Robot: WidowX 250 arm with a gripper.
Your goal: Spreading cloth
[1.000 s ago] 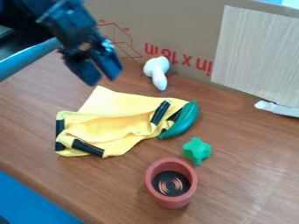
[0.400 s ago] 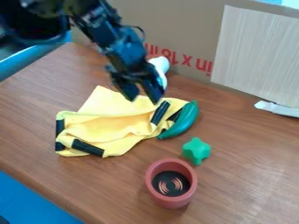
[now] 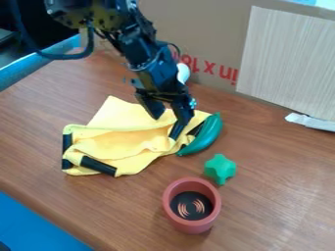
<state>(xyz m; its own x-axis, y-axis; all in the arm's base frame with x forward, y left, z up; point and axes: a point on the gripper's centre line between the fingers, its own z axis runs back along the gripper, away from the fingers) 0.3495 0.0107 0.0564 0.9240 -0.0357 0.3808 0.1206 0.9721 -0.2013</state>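
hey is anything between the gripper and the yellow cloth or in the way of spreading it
Nothing visible stands between the open gripper and the cloth. The long green toy at the cloth's right edge in the view could hinder spreading that way.

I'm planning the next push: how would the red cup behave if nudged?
The cup would probably keep its shape, as its wall looks thick and even. It stands upright and looks fairly squat, so a low nudge would likely slide it rather than tip it. If knocked over, its round wall might let it roll.
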